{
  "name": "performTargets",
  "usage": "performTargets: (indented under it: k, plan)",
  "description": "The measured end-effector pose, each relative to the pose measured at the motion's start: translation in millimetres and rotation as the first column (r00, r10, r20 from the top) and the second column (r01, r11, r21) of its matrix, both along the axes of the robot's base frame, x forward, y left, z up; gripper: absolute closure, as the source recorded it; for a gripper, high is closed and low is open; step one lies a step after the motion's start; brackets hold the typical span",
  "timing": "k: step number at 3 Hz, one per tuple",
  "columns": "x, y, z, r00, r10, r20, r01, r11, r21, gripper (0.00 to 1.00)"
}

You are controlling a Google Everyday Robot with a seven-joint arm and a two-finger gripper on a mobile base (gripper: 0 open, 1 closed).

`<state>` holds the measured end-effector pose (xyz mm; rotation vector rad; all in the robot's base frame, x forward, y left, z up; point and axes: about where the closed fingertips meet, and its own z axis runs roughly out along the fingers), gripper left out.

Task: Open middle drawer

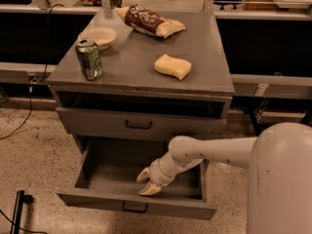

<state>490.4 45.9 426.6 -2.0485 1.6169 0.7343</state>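
Note:
The middle drawer [97,201] of the grey cabinet stands pulled far out, its black bar handle [134,208] on the front facing me. Its inside looks empty. My gripper [146,183] is inside this drawer, just behind the front panel and right of centre, with its cream fingers [143,175] spread apart and holding nothing. My white arm [209,150] reaches in from the right. The upper drawer [97,121] above is closed. The lowest drawer is hidden under the open one.
On the cabinet top are a green can [89,58], a white bowl [97,36], a brown snack bag [148,21] and a yellow sponge [173,66]. My white body [282,179] fills the lower right. A cable [19,126] and a black post [18,211] are on the floor at left.

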Motion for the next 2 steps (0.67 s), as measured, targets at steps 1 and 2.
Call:
performTargets:
  k: [1, 2]
  plan:
    - [0.0, -0.3, -3.8, 0.9999, 0.001, -0.012, -0.001, 1.0, -0.007, 0.52]
    - [0.1, -0.1, -8.1, 0.9996, 0.008, -0.029, -0.008, 1.0, -0.017, 0.75]
